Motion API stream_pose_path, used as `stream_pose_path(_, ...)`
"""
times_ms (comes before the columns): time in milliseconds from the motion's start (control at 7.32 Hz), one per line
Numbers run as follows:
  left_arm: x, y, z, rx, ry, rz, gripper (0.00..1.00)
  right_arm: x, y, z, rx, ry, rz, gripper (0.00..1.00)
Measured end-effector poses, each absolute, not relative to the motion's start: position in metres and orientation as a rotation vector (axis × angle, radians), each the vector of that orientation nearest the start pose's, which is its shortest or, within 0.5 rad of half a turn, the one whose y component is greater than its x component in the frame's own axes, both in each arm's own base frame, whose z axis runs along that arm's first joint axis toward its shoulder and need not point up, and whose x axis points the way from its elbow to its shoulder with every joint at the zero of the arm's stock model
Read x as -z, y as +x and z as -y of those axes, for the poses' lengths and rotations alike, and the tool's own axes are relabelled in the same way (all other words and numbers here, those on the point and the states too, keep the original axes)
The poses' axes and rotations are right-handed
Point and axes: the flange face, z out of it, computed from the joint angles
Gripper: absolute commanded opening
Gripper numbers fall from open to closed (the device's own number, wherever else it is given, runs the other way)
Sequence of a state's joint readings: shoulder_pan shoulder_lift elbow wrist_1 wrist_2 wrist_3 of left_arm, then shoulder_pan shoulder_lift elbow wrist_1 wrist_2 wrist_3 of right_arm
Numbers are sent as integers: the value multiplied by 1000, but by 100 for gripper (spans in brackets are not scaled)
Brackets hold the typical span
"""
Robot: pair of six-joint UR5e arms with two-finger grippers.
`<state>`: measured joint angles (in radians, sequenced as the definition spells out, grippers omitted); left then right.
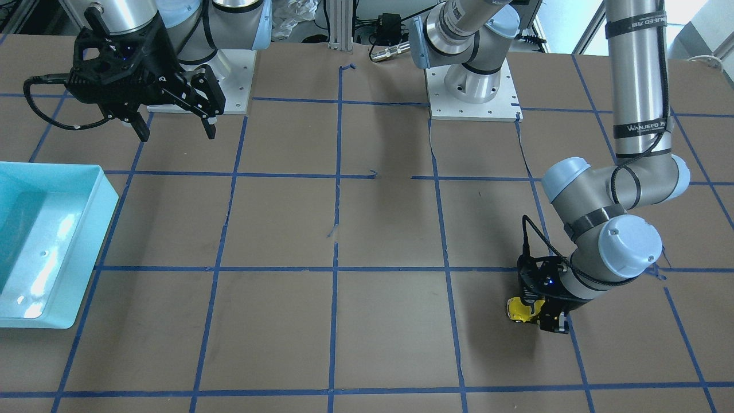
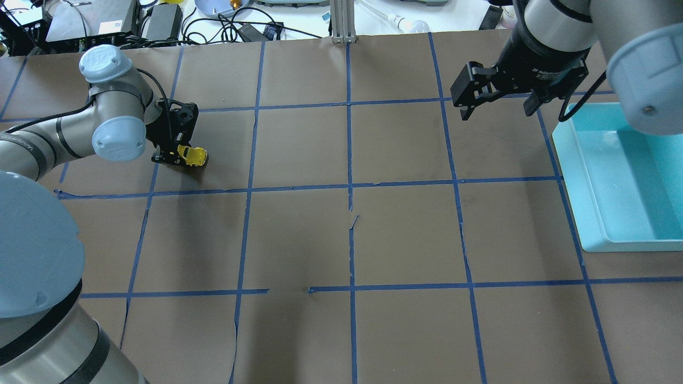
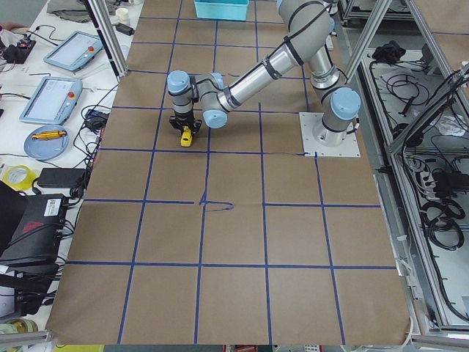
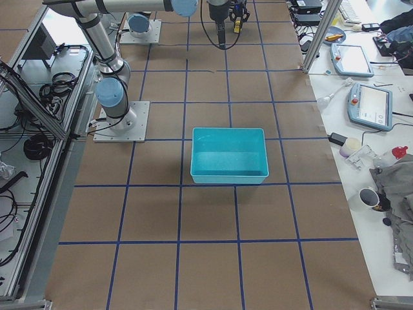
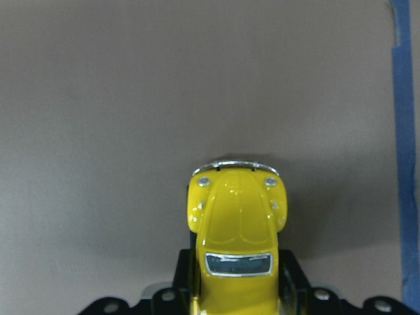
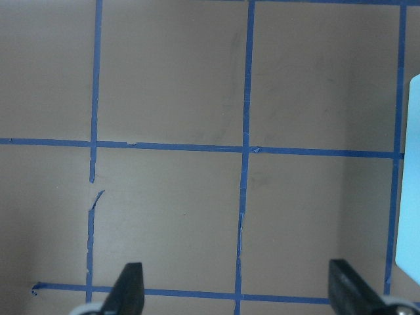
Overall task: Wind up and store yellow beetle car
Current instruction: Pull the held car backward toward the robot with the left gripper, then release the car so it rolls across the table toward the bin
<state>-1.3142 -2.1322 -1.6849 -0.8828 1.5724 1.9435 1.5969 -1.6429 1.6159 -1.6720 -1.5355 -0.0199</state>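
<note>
My left jaws clamp the yellow beetle car [image 2: 193,155] by its flanks, low over the worktop [image 2: 405,234] on my left. My right jaws hang wide and empty beside the teal bin [image 2: 629,246]. Light, rigid and glossy, the car looks slip-prone, so its sides seem the surest hold.

Worktop [image 2: 405,234]: brown paper with a blue tape grid [image 2: 350,160]. Teal bin [image 2: 629,242] sits upright at the 3 o'clock edge in the overhead view. Past 12 o'clock: cable tangle [image 2: 208,24] and aluminium post [image 2: 341,21]. Two teach pendants [image 4: 372,106] lie on the side bench.
</note>
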Motion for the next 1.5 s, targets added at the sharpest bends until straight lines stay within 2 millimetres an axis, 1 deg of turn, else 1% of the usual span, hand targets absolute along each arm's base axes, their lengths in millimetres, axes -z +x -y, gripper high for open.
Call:
stream_pose_path(410,-178,39,647,-9,-2351,2105,38,-511,149,469,199,-74,-3099,100)
stream_pose_path(820,-178,52,648,-13,-2352,2113,38,-511,149,469,199,-73,-3099,100)
stream_pose_path(956,-179,54,648,-13,-2350,2116,39,-511,149,469,198,-73,-3099,100)
stream_pose_path(1093,-179,56,648,-13,-2348,2119,66,-511,149,469,198,-74,-3099,100)
stream_pose_path(1230,-179,57,648,-12,-2346,2122,100,-511,149,469,198,-74,-3099,100)
stream_pose_path(1366,-176,58,647,-3,-2340,2123,100,-511,149,469,199,-75,-3099,100)
stream_pose_path(1503,-179,58,648,-4,-2343,2128,100,-511,149,469,199,-74,-3099,100)
